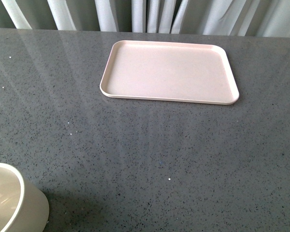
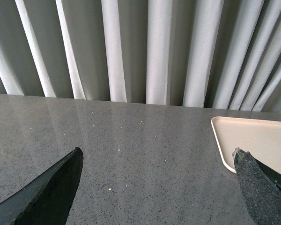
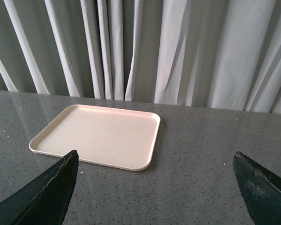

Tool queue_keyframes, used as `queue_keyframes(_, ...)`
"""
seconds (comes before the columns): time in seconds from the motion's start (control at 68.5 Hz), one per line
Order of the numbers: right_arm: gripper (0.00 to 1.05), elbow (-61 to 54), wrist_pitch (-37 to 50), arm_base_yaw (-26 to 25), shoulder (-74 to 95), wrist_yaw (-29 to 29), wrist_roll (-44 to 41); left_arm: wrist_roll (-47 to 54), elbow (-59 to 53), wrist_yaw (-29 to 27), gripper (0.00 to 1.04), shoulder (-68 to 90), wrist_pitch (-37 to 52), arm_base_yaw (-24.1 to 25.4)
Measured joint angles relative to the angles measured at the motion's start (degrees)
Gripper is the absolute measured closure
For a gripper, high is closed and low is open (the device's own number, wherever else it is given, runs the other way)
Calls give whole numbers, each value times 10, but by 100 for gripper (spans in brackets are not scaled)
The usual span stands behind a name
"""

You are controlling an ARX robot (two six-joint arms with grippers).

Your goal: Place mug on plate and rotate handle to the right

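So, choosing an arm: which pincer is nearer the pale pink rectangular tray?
Right, seemingly. The left pincer has the pale pink tray beside one fingertip; the right pincer sees it nearer the middle of its view.

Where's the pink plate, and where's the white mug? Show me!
plate [image 1: 169, 72], front view, middle of its bare floor.
mug [image 1: 35, 205], front view, its outer side wall, just below the rim.

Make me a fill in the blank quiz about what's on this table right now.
The pink tray has ____ on it.
In the front view, the white mug sits in the bottom ____ corner.
The left gripper and right gripper are both ____, not shut.
Missing words: nothing; left; open.
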Motion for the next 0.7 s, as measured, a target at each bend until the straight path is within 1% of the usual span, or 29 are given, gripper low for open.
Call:
queue_keyframes(0.029,9,0,0,0,0,0,0,-19,32,88,9,39,-72,19)
queue_keyframes(0.044,9,0,0,0,0,0,0,-23,49,123,9,69,-103,23)
queue_keyframes(0.088,9,0,0,0,0,-1,0,-29,85,191,9,143,-144,17)
queue_keyframes(0.146,9,0,0,0,0,-1,0,-16,114,220,9,215,-143,9)
queue_keyframes(0.205,9,0,0,0,0,0,0,26,149,223,9,297,-133,21)
queue_keyframes(0.234,9,0,0,0,0,0,0,64,167,224,9,346,-135,40)
queue_keyframes(0.351,9,0,0,0,0,0,0,158,193,236,9,431,-160,93)
queue_keyframes(0.394,9,0,0,0,0,0,0,212,204,240,9,470,-179,120)
queue_keyframes(0.541,9,0,0,0,0,0,0,294,215,239,9,522,-193,141)
queue_keyframes(0.701,9,0,0,0,0,0,0,345,217,224,9,572,-192,144)
